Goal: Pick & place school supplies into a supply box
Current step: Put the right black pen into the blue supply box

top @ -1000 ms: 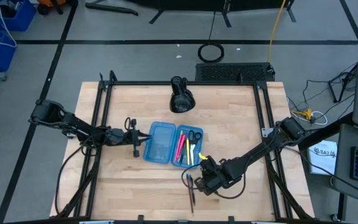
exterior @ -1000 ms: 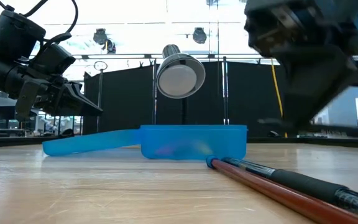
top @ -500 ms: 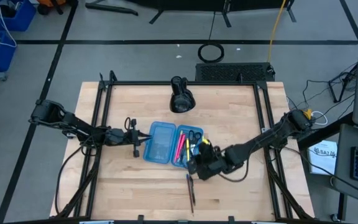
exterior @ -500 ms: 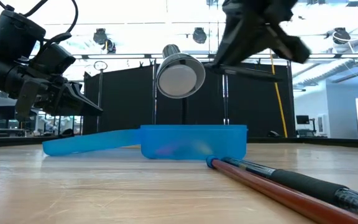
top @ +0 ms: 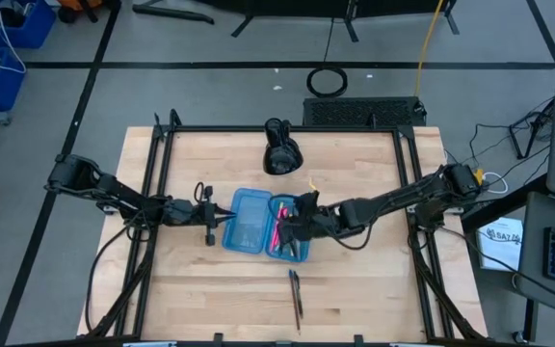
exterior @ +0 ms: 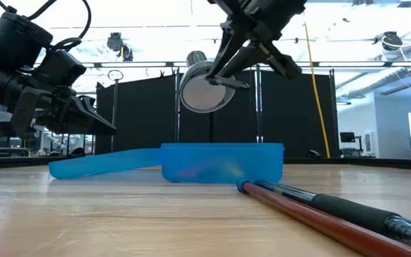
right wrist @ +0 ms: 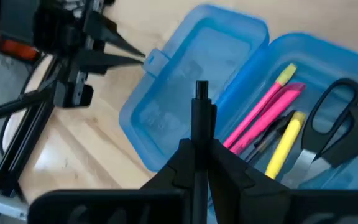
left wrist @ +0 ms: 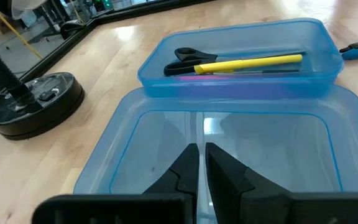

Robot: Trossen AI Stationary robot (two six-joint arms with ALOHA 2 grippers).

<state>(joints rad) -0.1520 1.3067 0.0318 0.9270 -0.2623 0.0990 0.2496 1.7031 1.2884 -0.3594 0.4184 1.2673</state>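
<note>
The right pincer (right wrist: 201, 163) hangs over the open blue case (top: 249, 224) mid-bench, clamped on a black pen (right wrist: 201, 118). The left pincer (left wrist: 202, 171), fingers together, rests at the lid's edge. Released this high, the pen might bounce off the scissors (right wrist: 328, 124) and out.

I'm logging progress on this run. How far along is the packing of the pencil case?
Done: scissors, a yellow pen and pink pens already lie in the deep half of the supply box. In hand: the right gripper hangs above the box, shut on a black pen. Left: two pens lie on the table. The left gripper waits, shut, at the lid's edge.
</note>
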